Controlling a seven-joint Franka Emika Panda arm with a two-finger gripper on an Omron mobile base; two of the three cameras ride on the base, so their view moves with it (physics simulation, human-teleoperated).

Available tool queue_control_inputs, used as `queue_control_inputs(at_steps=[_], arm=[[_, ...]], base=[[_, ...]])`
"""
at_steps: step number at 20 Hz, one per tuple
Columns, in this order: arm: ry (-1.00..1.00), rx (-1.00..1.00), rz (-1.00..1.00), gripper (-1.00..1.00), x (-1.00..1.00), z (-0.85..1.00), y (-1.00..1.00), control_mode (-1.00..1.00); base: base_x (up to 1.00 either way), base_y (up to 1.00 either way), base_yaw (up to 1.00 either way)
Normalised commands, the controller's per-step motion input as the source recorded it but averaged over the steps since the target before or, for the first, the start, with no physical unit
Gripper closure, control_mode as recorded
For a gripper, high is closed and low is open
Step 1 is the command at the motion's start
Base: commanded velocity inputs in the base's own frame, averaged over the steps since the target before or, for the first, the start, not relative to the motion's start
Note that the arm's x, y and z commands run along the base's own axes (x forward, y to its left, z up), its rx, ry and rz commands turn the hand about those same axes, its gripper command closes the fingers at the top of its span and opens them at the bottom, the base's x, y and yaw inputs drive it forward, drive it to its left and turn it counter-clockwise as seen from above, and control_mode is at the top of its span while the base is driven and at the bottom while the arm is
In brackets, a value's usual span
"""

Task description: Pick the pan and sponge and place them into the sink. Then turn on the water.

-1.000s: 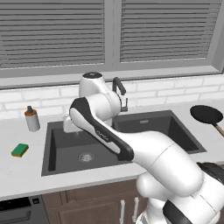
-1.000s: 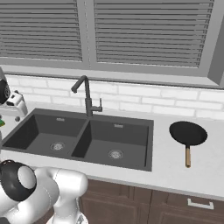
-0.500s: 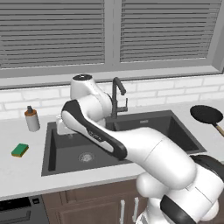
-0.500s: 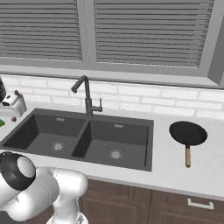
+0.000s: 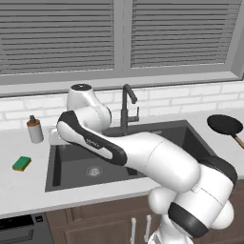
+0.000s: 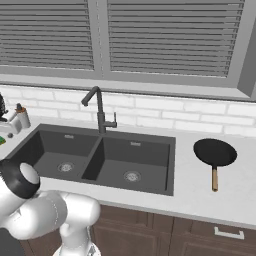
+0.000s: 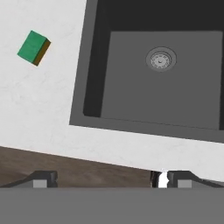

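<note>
Both sponge (image 7: 33,47) and pan (image 6: 215,152) lie outside sink (image 6: 145,173).

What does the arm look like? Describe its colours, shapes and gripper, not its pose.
The arm is glossy white, built of thick rounded segments with dark grey to black bands at the joints and a dark cap on one round joint. No cables are visible. The gripper shows two small dark grey, blocky fingertips.

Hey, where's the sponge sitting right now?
The sponge lies flat on the white counter left of the sink in the left base view, in front of the soap bottle and apart from it.
</note>
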Motion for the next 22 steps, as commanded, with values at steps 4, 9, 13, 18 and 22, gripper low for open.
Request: queue_control_inputs(at_steps=[4,9,13,18,22], arm=[[0.0,0.02,-0.01,-1.0,0.27,-0.15,0.46,-1.0],[0.0,0.0,-0.03,-1.0,0.28,-0.24,0.45,-1.0],[0.0,0.0,-0.05,-1.0,0.32,-0.18,0.41,-1.0],[0.0,0.0,-0.06,-1.0,0.28,-0.14,0.32,-1.0],[0.0,0.0,-0.06,-1.0,0.16,-0.11,0.26,-1.0]], base=[[0.0,0.0,0.0],[0.0,0.0,0.0],[0.0,0.0,0.0],[0.0,0.0,0.0],[0.0,0.0,0.0]])
